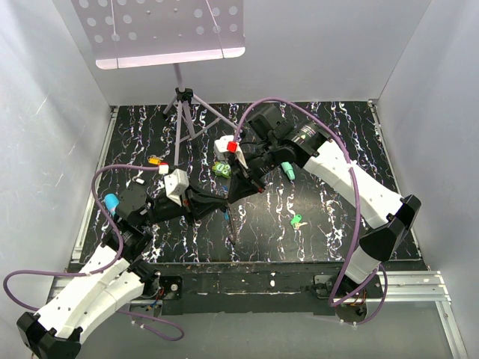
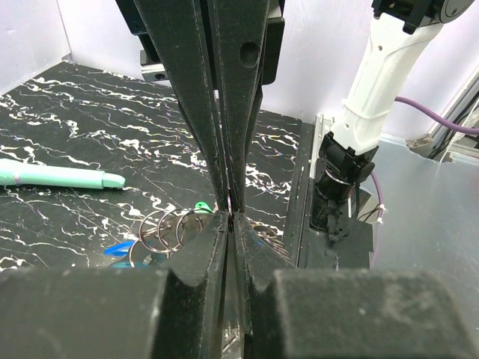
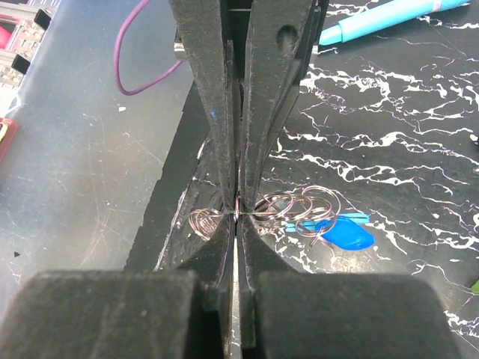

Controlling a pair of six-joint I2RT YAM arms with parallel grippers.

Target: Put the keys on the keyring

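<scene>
Nearest, a light green key lies alone on the counter. Farther in, at mid-counter, the left end effector and right end effector meet tip to tip. Each is clamped on the wire loops of the keyring, with its blue clasp just beside them.

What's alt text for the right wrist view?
Right gripper, jaws shut, pinches the keyring by its thin wire rings over a black marbled mat; the blue clasp lies right of the fingers. Teal pen at top right.
</scene>
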